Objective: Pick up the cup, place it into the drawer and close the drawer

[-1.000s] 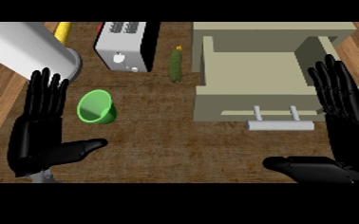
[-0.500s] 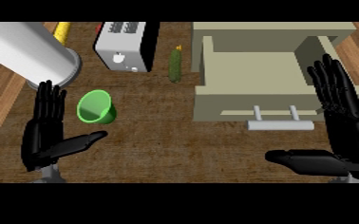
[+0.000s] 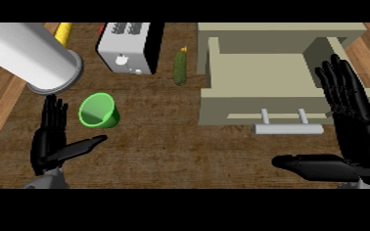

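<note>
resting open-fingered, left hand (image 3: 51, 144) near green cup (image 3: 98, 110), right hand (image 3: 347, 122) beside open drawer (image 3: 264, 85), both holding nothing.

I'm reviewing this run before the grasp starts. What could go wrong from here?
The green cup stands close under the big white cylinder, so the left hand, open beside the cup, might brush it on the way in. The cucumber lies between the cup and the open drawer, so a low carry may knock it.
</note>
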Available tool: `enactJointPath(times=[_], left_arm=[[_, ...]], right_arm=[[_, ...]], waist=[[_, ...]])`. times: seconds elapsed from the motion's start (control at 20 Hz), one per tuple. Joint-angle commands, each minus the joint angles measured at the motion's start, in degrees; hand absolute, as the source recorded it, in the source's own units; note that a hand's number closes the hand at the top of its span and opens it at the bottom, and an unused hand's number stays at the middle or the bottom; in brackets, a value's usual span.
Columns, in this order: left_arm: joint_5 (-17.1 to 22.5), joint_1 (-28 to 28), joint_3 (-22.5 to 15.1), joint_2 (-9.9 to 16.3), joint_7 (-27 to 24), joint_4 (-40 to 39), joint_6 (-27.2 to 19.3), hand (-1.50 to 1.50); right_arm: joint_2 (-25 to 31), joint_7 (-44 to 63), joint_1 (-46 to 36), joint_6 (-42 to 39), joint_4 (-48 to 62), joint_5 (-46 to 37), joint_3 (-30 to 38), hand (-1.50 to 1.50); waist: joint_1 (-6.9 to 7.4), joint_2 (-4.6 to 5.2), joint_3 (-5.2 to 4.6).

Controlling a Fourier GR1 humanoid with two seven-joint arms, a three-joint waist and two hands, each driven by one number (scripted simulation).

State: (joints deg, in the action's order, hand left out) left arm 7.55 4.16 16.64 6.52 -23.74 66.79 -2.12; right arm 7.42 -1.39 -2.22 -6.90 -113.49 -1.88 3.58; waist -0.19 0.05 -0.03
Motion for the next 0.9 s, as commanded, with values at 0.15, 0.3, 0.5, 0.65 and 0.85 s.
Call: enactJointPath(times=[0.15,0.3,0.5,0.65,0.85], left_arm=[[1.5,5.4,2.1,2.0,-9.2,-16.1,1.7,-1.5],[2.7,3.8,4.6,4.5,-16.1,-22.1,6.0,-1.5],[1.6,12.9,6.5,6.3,-26.4,-40.9,7.4,-1.5],[1.6,15.6,7.5,8.3,-30.3,-46.8,7.4,-1.5],[1.0,17.8,7.0,7.2,-35.0,-52.4,6.5,-1.5]], right_arm=[[-1.1,1.8,0.0,-0.1,-2.0,0.4,0.0,-1.5],[1.1,-2.2,1.6,-2.6,0.4,2.7,3.6,-1.5],[1.7,0.5,-1.4,-3.2,1.3,3.9,4.1,-1.5],[0.5,-0.1,-3.9,-2.0,3.3,2.8,3.3,-1.5],[0.6,2.0,0.7,-2.8,-2.2,2.3,2.4,-1.5]], waist=[[0.02,-0.04,0.01],[-0.03,0.0,0.01],[-0.57,0.21,-0.08],[-0.46,0.22,-0.07],[-0.65,0.16,-0.08]])
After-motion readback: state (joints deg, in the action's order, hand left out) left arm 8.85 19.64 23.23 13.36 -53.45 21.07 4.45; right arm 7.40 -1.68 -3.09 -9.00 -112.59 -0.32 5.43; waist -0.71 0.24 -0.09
